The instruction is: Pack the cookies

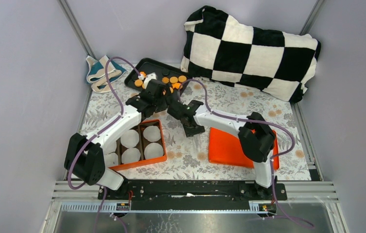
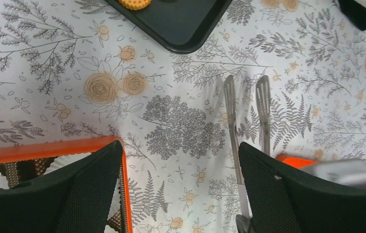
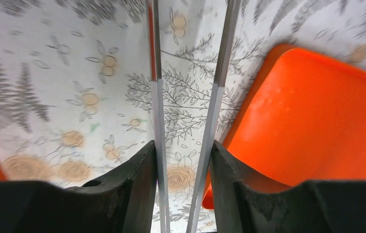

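Pinching a pair of metal tongs (image 3: 156, 97) between the right fingers (image 3: 123, 194), low over the floral surface (image 2: 40, 63), just beside an orange lid (image 3: 317, 111). Holding the left fingers (image 2: 74, 194) spread wide with nothing between them, near the corner of a black tray (image 2: 181, 24). Showing the cookies (image 1: 174, 79) lying on that tray, apart from the orange box (image 1: 140, 164) of white paper cups (image 1: 131, 139).
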`<action>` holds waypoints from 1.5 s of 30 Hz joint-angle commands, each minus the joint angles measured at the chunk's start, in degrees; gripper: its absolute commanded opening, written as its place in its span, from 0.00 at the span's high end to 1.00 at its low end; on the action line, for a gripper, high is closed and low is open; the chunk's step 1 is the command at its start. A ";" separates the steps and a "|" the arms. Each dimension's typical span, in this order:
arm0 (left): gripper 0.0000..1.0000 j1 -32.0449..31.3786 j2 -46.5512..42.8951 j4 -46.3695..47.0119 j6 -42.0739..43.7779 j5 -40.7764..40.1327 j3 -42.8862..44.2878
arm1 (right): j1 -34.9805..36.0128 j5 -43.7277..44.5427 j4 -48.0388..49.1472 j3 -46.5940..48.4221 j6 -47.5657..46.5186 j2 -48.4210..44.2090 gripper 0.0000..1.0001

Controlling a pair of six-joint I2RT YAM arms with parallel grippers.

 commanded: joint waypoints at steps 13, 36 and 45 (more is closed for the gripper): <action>0.07 -0.19 9.18 1.95 2.73 2.56 8.52 | -0.48 4.08 -5.13 7.86 -5.30 -17.11 0.51; 0.22 3.46 45.96 -7.16 5.08 -7.40 39.86 | -1.44 12.87 0.84 -1.07 -7.90 -33.34 0.55; 0.24 -3.00 45.94 -5.25 5.67 0.69 35.73 | -1.44 15.01 1.35 1.48 -9.10 -36.09 0.55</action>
